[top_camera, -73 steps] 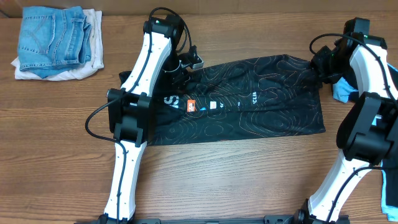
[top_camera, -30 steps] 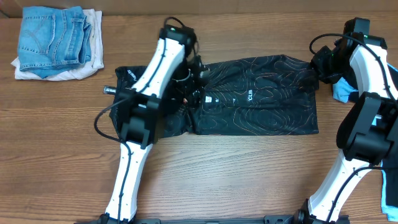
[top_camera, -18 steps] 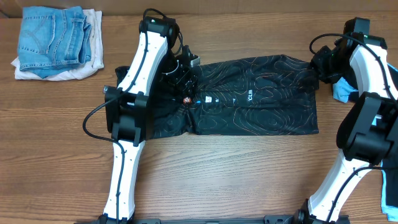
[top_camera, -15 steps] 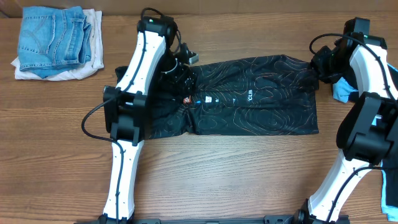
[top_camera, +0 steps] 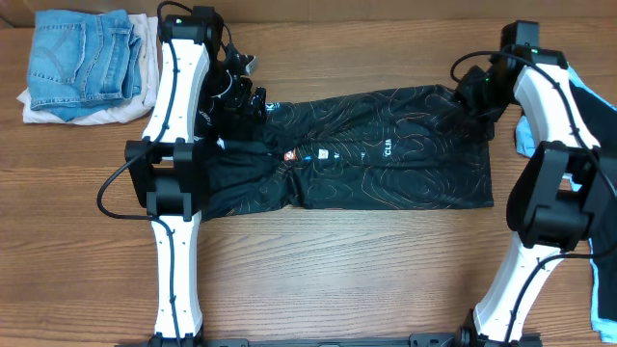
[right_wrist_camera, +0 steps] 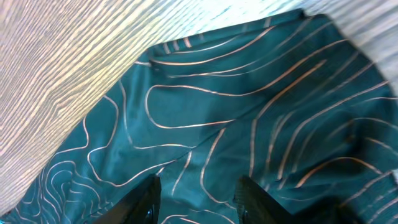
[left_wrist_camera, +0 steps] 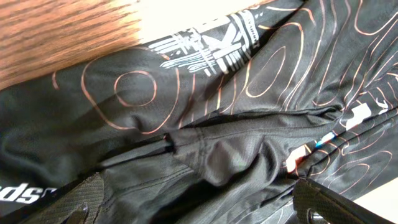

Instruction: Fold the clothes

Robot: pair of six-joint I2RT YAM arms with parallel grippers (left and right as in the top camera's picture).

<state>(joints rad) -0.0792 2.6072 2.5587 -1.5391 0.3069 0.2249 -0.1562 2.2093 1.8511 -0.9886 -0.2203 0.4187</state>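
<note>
A black jersey (top_camera: pixel 386 173) with fine orange contour lines and white lettering lies spread across the table's middle. My left gripper (top_camera: pixel 246 96) is over its upper left part. In the left wrist view the fingers (left_wrist_camera: pixel 84 199) stand wide apart, open, with bunched jersey fabric (left_wrist_camera: pixel 186 93) below my gripper (left_wrist_camera: pixel 193 208). My right gripper (top_camera: pixel 472 96) is over the jersey's upper right corner. In the right wrist view it (right_wrist_camera: pixel 200 202) is open just above flat fabric (right_wrist_camera: pixel 249 93). A second garment with light-blue panels (top_camera: pixel 525 140) shows partly behind the right arm.
Folded blue jeans (top_camera: pixel 82 58) (top_camera: pixel 58 114) lie on a folded white garment at the back left corner. The wooden table (top_camera: pixel 337 270) runs along the front below the jersey. Both arms stretch from the front edge to the back.
My left arm has moved a little left and back, over the jersey's upper left part. My right gripper has shifted a little left along the jersey's top right edge.
</note>
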